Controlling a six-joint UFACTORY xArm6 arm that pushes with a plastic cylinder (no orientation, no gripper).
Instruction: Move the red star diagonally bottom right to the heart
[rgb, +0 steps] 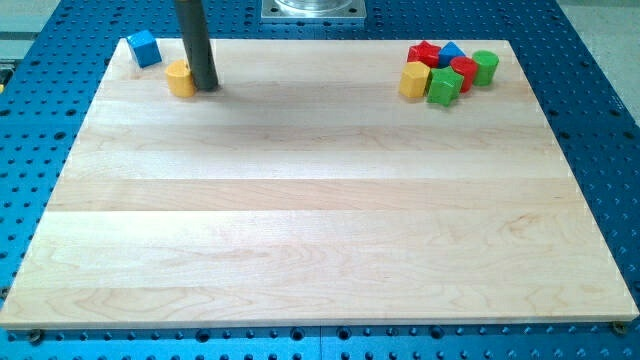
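Note:
My tip rests on the board at the view's top left, touching the right side of a yellow block that looks like a heart. The red star sits far off at the view's top right, at the top left of a tight cluster of blocks. It touches a blue block on its right and a yellow block below it. The tip is far to the left of the red star.
The cluster also holds a second red block, a green cylinder and a green block. A blue cube lies in the board's top left corner. The wooden board lies on a blue perforated table.

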